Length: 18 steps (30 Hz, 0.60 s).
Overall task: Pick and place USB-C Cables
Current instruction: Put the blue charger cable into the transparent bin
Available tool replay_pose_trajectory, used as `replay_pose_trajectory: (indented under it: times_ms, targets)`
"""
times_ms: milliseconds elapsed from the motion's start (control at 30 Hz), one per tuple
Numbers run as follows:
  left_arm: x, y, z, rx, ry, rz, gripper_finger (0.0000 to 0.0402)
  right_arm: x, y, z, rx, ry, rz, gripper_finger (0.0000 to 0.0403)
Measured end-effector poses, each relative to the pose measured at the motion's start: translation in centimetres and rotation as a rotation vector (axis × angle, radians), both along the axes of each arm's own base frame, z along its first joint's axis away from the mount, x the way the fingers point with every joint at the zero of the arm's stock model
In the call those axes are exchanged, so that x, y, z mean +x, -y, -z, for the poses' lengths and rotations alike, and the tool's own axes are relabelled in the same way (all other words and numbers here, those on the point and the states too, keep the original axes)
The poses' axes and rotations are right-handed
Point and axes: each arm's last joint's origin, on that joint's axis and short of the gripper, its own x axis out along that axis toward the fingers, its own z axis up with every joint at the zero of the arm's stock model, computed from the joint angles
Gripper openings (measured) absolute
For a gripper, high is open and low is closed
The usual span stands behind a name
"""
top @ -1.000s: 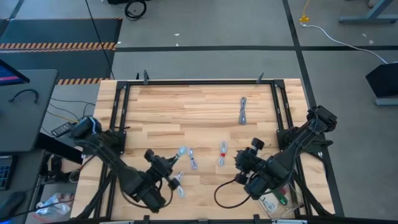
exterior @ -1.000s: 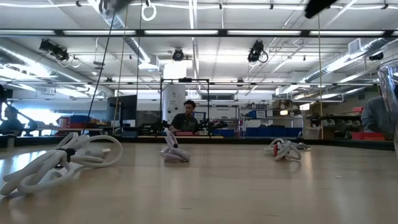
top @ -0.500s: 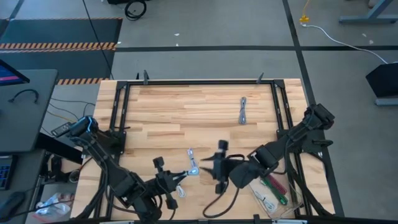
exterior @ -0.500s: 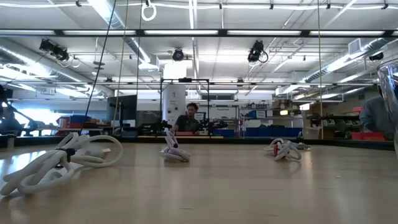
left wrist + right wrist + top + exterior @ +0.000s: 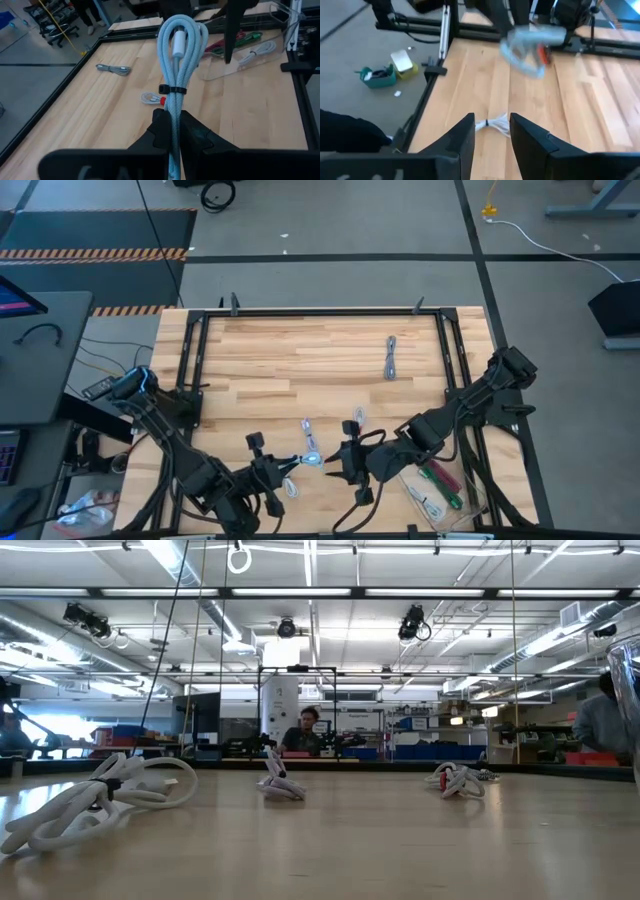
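A: How does the left gripper (image 5: 172, 131) stand?

B: Its fingers are pressed together on a pale blue cable (image 5: 176, 65). The bundle stands up out of the fingers, its long axis in line with them, the looped end and a white plug pointing away from the wrist. A black tie is around its middle.

A: Where is it on the table (image 5: 300, 355)?

B: In the high view, near the front edge, a bit left of centre. The blue cable (image 5: 312, 457) points right, toward the right gripper (image 5: 345, 465).

A: And the right gripper?

B: Its fingers stand partly apart, with nothing between them. It is just beside the blue cable's tip, its fingers pointing left.

A: What is farther out?

B: A white cable (image 5: 496, 122) lies on the wood beyond the right fingers. A grey cable with a red tie (image 5: 153, 98) lies flat past the left gripper. Another grey cable (image 5: 391, 357) lies far back, its long axis running front to back. A clear tray (image 5: 470, 502) at the front right corner holds a green cable (image 5: 443, 483) and a white one (image 5: 428, 503).
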Motion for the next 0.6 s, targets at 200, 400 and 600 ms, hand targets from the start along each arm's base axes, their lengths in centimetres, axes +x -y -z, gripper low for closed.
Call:
replay_pose_trajectory:
  times_ms: [200, 400, 600]
  targets:
    - [0.3, -0.3, 0.0, -0.002, 0.001, -0.011, 0.0020, 1.2, 0.8, 1.0, -0.015, 0.165, -0.004, 0.0132]
    - [0.3, -0.3, 0.0, -0.013, 0.000, -0.010, 0.0020, 2.0, 2.6, 2.0, -0.031, 0.221, 0.026, 0.0163]
    - [0.6, -0.5, 0.0, -0.019, 0.003, -0.019, 0.0021, 2.5, 2.8, 1.0, -0.090, 0.346, -0.047, 0.0197]
